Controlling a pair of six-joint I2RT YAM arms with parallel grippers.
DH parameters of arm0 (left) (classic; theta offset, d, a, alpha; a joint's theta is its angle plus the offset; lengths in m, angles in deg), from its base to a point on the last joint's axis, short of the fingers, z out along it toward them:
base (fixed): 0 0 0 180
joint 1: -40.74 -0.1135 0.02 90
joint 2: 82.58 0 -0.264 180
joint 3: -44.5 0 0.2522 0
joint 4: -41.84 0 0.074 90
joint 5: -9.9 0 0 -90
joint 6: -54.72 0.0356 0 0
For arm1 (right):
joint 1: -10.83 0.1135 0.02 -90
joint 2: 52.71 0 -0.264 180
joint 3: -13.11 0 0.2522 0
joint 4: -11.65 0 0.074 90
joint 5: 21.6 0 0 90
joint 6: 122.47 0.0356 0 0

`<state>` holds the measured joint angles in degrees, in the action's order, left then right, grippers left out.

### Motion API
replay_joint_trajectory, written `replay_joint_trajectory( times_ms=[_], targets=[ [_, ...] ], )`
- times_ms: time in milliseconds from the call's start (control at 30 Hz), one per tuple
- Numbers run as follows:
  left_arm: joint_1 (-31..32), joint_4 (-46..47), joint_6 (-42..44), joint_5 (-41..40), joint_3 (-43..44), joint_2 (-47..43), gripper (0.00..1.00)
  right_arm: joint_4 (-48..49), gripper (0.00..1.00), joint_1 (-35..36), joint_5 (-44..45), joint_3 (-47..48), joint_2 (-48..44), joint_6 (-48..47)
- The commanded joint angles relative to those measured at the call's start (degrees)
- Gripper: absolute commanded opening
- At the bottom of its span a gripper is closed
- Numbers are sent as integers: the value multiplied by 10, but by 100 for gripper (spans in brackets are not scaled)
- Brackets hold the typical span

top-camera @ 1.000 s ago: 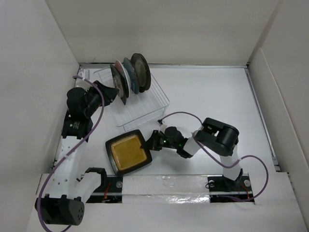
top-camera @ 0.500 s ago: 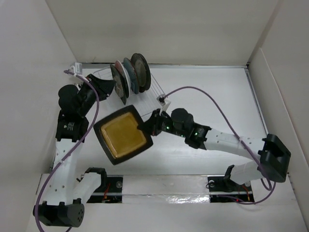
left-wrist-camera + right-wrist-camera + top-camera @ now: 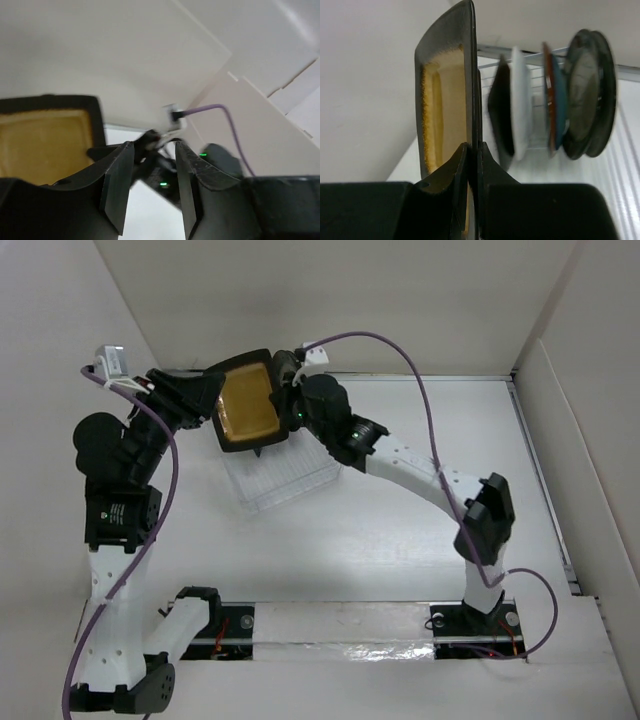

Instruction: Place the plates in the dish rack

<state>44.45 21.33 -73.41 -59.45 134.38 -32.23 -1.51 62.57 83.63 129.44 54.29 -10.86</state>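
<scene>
Risk of clipping the black square ceramic plate (image 3: 501,107) next in the clear-wire dish rack (image 3: 290,478) if the right gripper (image 3: 472,150), pinching the upright square dark-brown amber-centred ceramic plate (image 3: 445,95) by its rim over the rack, drifts sideways; left gripper (image 3: 152,147) spread, empty.

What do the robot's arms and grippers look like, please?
The left arm and right arm have white links with black joint housings; a purple cable trails along each. The left gripper and right gripper have matte black wedge-shaped fingers. Green lights dot the right wrist.
</scene>
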Motion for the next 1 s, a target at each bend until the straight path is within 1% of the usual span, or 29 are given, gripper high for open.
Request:
replay_joint_trajectory(
  times_ms=[0,67,100,167,200,233,300,333,467,533,567,667,700,833,967],
  targets=[
    [-2,22,-9,17,66,1,36,-3,0,3,78,139,48,-45],
    [-2,23,-6,18,78,-4,43,-37,0,-2,101,197,86,-55],
    [-2,25,-5,19,78,-6,45,-62,0,-2,112,253,122,-65],
    [17,27,9,22,75,-8,52,-97,0,3,151,322,165,-93],
    [17,28,16,23,72,-9,52,-131,0,9,160,391,186,-103],
    [23,30,18,25,67,-14,52,-143,0,9,178,419,222,-112],
    [29,27,24,19,42,-22,52,-162,0,14,188,456,246,-133],
    [29,27,24,19,32,-26,52,-163,0,14,197,468,258,-139],
    [51,26,33,13,-13,-32,52,-148,0,20,234,459,269,-180],
    [57,26,35,4,-33,-39,51,-128,0,40,249,451,271,-202],
    [63,28,35,0,-52,-43,51,-116,0,45,258,446,278,-229],
    [69,27,41,-5,-72,-39,51,-108,0,56,279,490,312,-259],
    [75,24,44,-12,-75,-40,51,-104,0,56,284,514,332,-265],
    [87,1,59,-45,-66,-40,51,-66,0,56,294,488,342,-274],
    [87,-3,62,-50,-67,-39,50,-48,0,62,310,505,363,-287]
  ],
)
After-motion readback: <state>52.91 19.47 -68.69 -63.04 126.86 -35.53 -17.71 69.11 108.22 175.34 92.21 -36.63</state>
